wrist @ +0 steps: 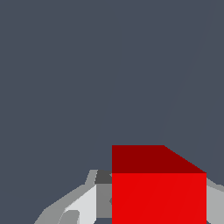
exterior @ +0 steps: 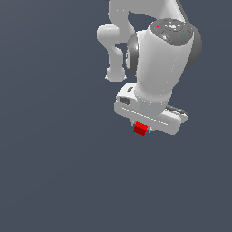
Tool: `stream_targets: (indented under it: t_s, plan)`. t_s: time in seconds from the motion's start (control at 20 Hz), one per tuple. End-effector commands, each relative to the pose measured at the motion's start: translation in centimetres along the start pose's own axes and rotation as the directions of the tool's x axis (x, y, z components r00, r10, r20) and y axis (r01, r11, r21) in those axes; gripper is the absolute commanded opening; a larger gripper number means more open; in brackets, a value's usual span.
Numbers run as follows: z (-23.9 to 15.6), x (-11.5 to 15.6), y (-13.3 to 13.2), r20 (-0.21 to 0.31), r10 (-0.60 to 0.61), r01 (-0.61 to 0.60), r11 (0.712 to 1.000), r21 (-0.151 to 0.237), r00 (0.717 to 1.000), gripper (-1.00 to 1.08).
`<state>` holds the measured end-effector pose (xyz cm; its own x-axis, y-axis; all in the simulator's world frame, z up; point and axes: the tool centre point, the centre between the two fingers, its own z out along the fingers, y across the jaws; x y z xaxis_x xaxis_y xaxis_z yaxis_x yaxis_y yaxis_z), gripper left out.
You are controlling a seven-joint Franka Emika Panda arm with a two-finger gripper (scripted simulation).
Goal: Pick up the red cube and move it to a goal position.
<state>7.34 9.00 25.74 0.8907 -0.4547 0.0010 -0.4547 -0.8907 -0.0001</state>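
Note:
The red cube is a small plain bright-red block that sits right under the white hand of my gripper. In the wrist view the red cube fills the space between the grey-white fingers, which press against its two sides. My gripper is shut on the cube. In the exterior view the hand hides the fingers almost entirely, and only the cube pokes out beneath it. No goal marker shows in either view.
The white arm rises from the hand toward the top of the exterior view. A flat, uniform dark grey-blue ground spreads all around, with no other objects on it.

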Motion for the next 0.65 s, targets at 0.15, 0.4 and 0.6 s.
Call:
stream_targets:
  t_s: [0.15, 0.4, 0.6]
  plan:
    - [-2.3, 0.5, -0.9, 0.001, 0.000, 0.000, 1.000, -0.001, 1.000, -1.00]
    - [-3.2, 0.8, -1.4, 0.001, 0.000, 0.000, 1.000, -0.001, 1.000, -1.00]
    - [-3.3, 0.9, -1.5, 0.001, 0.000, 0.000, 1.000, 0.000, 1.000, -1.00]
